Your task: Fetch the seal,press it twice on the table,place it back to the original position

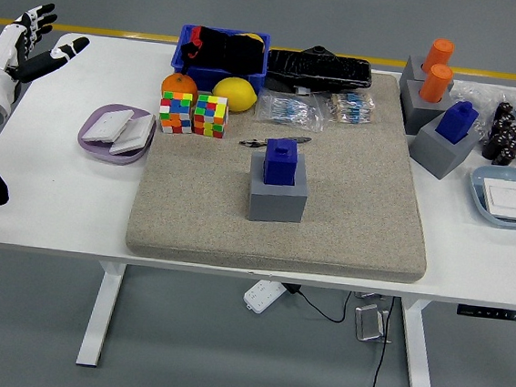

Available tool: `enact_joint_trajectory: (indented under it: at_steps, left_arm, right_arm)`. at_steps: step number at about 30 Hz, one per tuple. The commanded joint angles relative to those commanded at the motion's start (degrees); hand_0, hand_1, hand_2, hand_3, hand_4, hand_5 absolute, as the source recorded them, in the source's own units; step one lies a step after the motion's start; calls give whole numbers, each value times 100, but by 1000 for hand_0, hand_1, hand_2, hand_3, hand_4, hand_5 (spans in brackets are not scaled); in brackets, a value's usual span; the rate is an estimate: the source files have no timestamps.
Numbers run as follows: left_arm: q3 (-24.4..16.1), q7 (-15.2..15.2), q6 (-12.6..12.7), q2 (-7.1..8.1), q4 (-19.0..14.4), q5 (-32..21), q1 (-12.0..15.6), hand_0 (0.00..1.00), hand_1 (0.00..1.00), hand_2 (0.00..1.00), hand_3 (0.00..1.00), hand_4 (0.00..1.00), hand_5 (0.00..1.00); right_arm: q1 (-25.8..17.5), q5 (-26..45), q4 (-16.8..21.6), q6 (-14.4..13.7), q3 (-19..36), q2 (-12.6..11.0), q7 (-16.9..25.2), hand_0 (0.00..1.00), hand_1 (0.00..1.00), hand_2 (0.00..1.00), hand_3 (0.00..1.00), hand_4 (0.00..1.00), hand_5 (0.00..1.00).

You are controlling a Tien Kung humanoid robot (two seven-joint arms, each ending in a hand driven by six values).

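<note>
The left hand (30, 43) hangs at the table's (65, 202) far left corner, fingers spread wide, holding nothing. The seal (282, 161) sits well off to its right, seated in a grey block (277, 195) on the mat (348, 211), likely so it stays upright for a top grasp. Its long axis is vertical, knob up.

A seal (281, 162) sits in its holder (277, 195) mid-mat (347, 220) on the bench (65, 202) — cubes (193, 114) far left, dish (510, 198) right.
</note>
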Motion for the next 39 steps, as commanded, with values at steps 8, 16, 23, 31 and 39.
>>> enact_joint_trajectory:
  at_steps: [8, 16, 23, 31, 39]
  left_arm:
    - [-66, 62, -33, 37, -49, -2, 40, 939, 925, 904, 921, 970, 454]
    - [-119, 82, -46, 52, -79, 26, 23, 935, 905, 866, 896, 966, 452]
    - [-149, 80, -36, 66, -87, 47, -15, 936, 918, 894, 902, 964, 453]
    - [-147, 99, -44, 70, -90, 54, -35, 937, 915, 888, 892, 960, 458]
    - [-161, 95, -42, 80, -100, 58, -42, 937, 914, 887, 891, 959, 459]
  right_arm:
    - [-3, -53, -12, 16, 49, 37, -19, 869, 729, 709, 731, 853, 532]
    - [16, 24, 1, 17, -14, 19, -26, 869, 731, 711, 731, 851, 532]
    - [26, 45, -3, 19, -14, 9, -29, 869, 731, 710, 730, 849, 531]
    - [49, 75, -5, 5, -37, 4, -10, 868, 731, 708, 721, 847, 529]
    - [88, 155, -9, 8, -97, -30, -23, 868, 731, 709, 723, 846, 529]
